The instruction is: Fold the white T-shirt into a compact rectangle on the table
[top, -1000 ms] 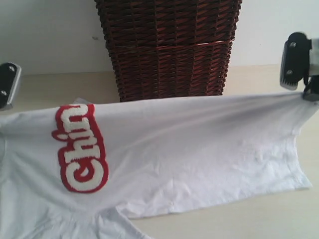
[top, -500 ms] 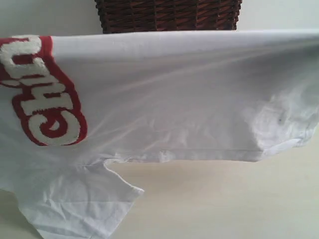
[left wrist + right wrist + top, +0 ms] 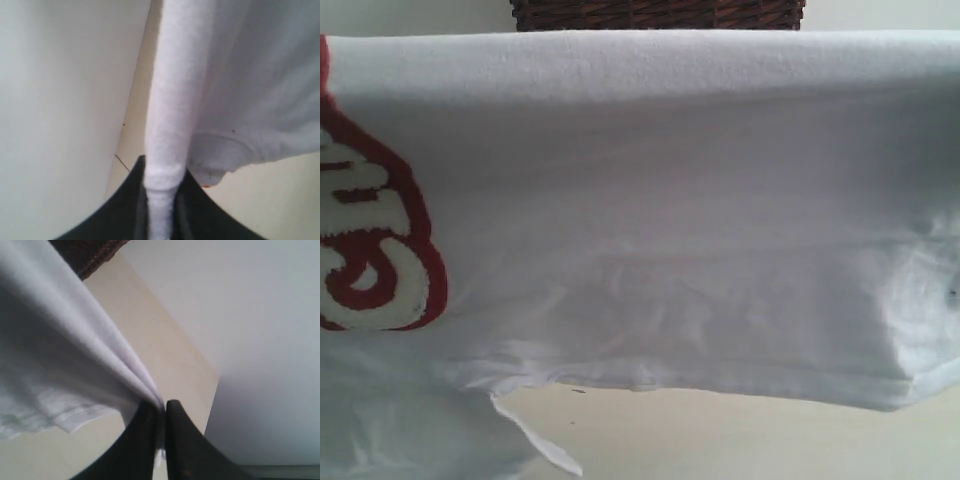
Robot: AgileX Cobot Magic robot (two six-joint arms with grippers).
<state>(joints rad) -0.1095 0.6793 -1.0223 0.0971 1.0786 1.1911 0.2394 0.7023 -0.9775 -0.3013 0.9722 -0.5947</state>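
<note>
The table [image 3: 750, 440] lies below both grippers. Above it the white T-shirt [image 3: 650, 200] hangs like a curtain. Its taut upper fold runs straight from one gripper to the other, so the long axis follows the line between them and the loose cloth falls beneath both. Neither arm is nearer, as each has an end. A wicker basket [image 3: 660, 12] peeps beyond the fold. The left gripper [image 3: 161, 205] is pinched tight on a bunched roll of cloth, the right gripper [image 3: 160, 432] likewise on a gathered edge. Laying it flat likely needs both lowering together.
</note>
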